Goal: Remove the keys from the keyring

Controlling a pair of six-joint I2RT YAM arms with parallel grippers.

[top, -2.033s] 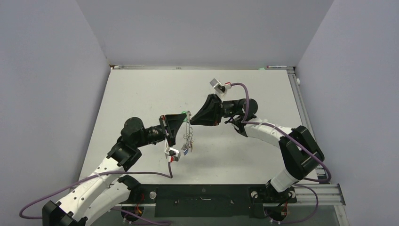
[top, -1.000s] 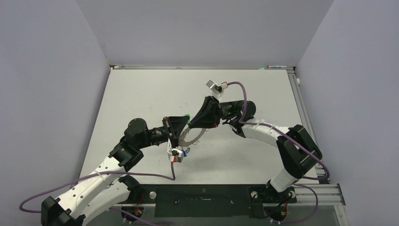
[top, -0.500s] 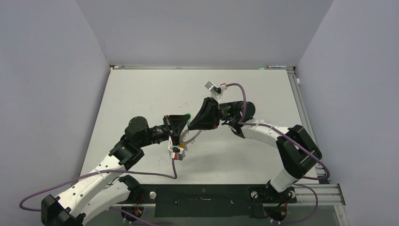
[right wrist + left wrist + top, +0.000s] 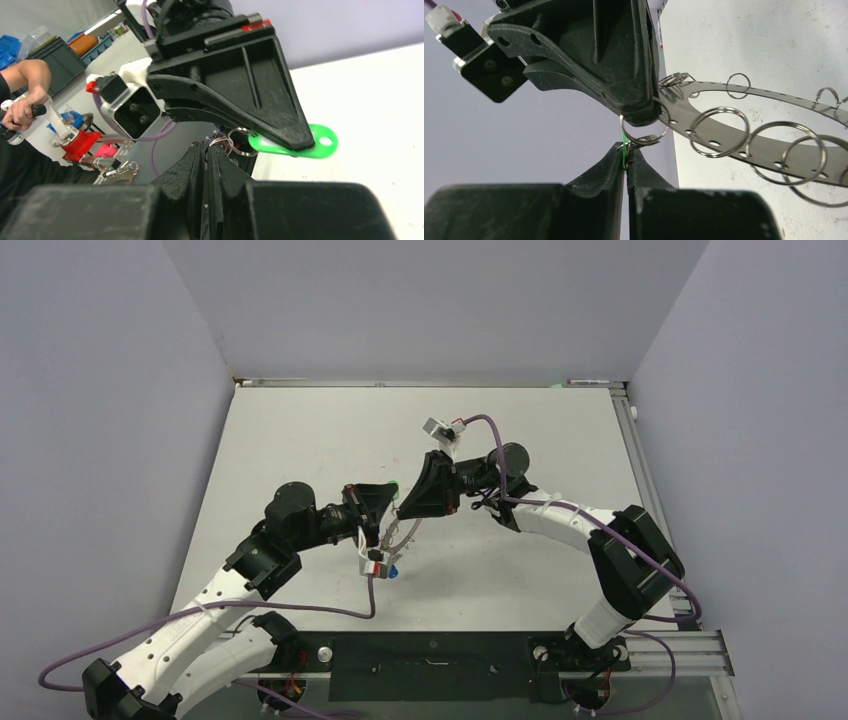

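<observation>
In the top view my left gripper (image 4: 391, 502) and right gripper (image 4: 406, 509) meet tip to tip above the table. The keyring (image 4: 744, 135), a thin perforated metal band carrying several small split rings, hangs between them (image 4: 402, 532). My left gripper (image 4: 626, 149) is shut on a green key tag (image 4: 320, 142), which joins a small split ring (image 4: 644, 134). My right gripper (image 4: 206, 146) is shut on the end of the keyring. Silver keys (image 4: 117, 172) dangle below, with a blue tag (image 4: 389, 569) by the left wrist camera.
The white table (image 4: 300, 440) has a metal rail along its right edge (image 4: 640, 470) and grey walls on three sides. A person's hand (image 4: 22, 107) and storage boxes (image 4: 55, 57) show beyond the table's near edge.
My right gripper has shifted slightly toward the table's near edge, while my left gripper has hardly moved. The keyring first hung straight down, then opened into a loop, and now hangs open under the two tips.
</observation>
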